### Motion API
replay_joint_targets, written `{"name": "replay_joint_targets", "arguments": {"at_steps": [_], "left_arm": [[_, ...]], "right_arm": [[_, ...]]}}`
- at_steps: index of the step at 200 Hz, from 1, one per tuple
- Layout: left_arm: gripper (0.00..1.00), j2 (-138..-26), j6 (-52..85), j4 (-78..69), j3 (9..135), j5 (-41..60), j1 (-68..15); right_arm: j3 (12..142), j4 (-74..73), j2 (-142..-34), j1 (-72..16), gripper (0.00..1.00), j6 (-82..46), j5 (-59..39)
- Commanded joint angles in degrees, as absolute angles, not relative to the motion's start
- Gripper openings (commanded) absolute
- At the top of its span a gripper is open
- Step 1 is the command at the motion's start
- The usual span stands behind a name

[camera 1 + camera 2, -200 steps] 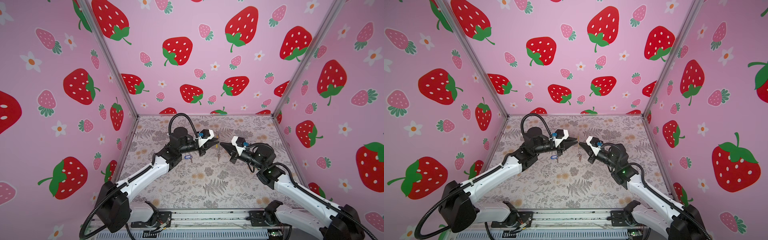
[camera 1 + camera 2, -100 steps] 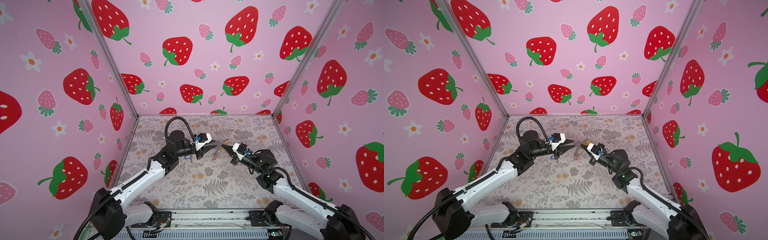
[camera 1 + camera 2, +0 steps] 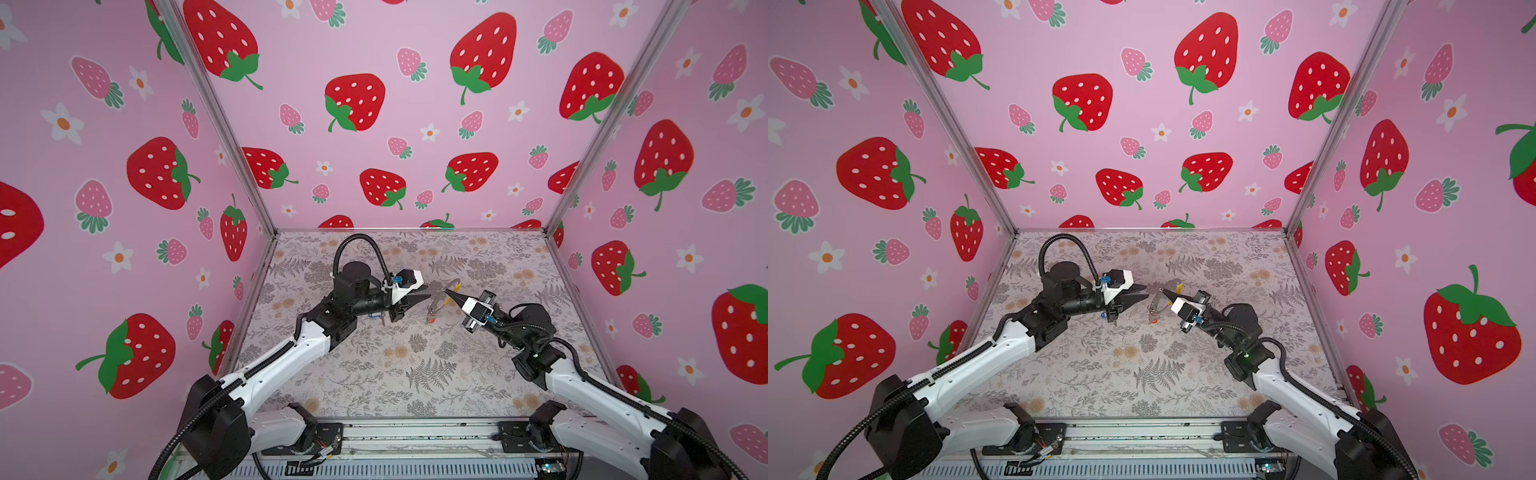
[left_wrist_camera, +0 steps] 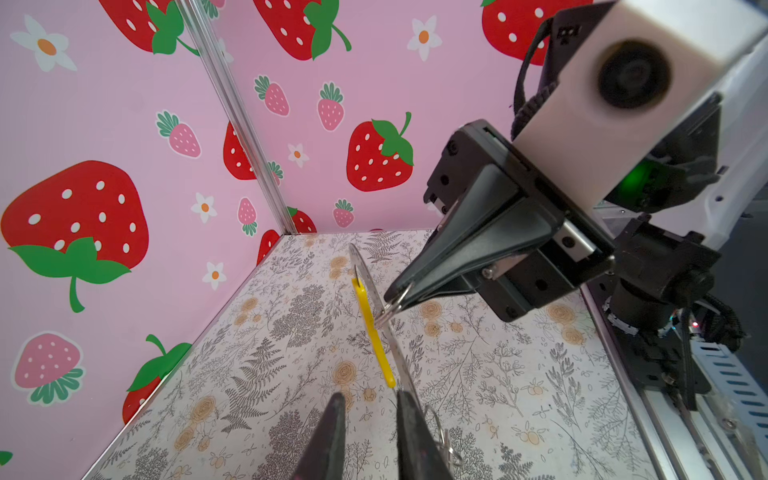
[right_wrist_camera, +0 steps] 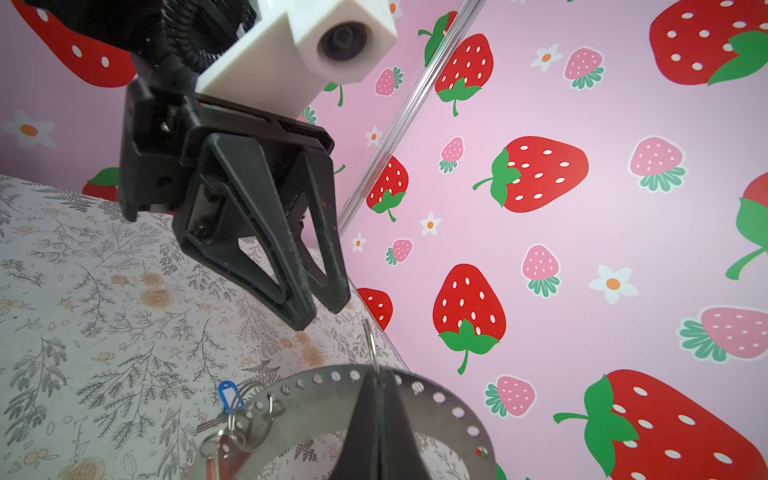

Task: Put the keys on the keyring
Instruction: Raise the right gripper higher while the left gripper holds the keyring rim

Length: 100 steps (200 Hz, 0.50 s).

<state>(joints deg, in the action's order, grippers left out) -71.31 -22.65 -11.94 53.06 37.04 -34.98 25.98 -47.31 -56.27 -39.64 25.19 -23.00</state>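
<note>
Item, keyring (image 5: 316,394): grey perforated hoop with a yellow section (image 4: 374,332), held clear of the table (image 3: 415,374) at mid-scene. We find the right gripper (image 3: 446,294) clamped tight on its rim.

Item, left gripper (image 3: 424,297): jaws a narrow gap apart, nothing between them, tips just beside the hoop (not touching, as far as we can see).

Item, blue-tagged key (image 3: 376,316): flat on the table, under the left gripper.

Item, red tag (image 3: 432,320): just below the hoop; whether it hangs from it we cannot tell.
</note>
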Motion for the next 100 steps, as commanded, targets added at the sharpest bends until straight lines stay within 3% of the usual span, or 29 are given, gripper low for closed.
{"name": "replay_joint_targets", "arguments": {"at_steps": [1, 100], "left_arm": [[0.25, -71.64, -24.38, -11.09, 55.19, 36.65, -35.15], [0.29, -73.89, -26.22, -12.02, 57.64, 34.18, -36.77]], "right_arm": [[24.96, -51.28, -56.12, -39.81, 0.0, 30.12, -22.65], [23.87, -53.92, -56.44, -39.8, 0.0, 34.07, -23.82]]}}
